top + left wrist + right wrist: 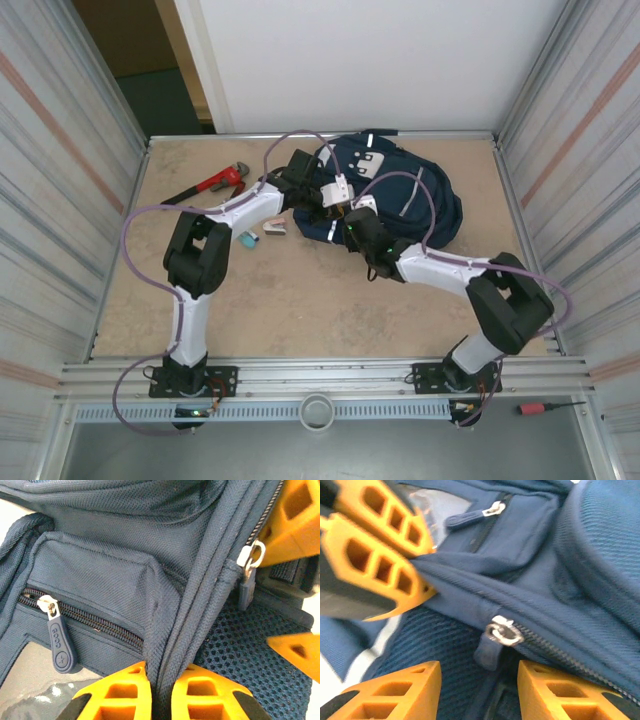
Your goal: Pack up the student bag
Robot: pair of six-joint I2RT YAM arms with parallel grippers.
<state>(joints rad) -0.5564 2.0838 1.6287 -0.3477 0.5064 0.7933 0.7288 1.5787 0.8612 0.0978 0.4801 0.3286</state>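
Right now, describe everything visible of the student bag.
The student bag is a large navy woven-fabric backpack with white patches and thin reflective stripes, lying at the far middle of the table. It has a small zipped pocket with a rubbery pull, a mesh panel and a main zipper with a metal slider. The left gripper pinches its piped seam; the right gripper straddles the main zipper's pull, jaws apart.

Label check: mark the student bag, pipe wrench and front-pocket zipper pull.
student bag (440, 205), top external view, navy right side.
pipe wrench (213, 184), top external view, red handle.
front-pocket zipper pull (61, 647), left wrist view, rubber tab.
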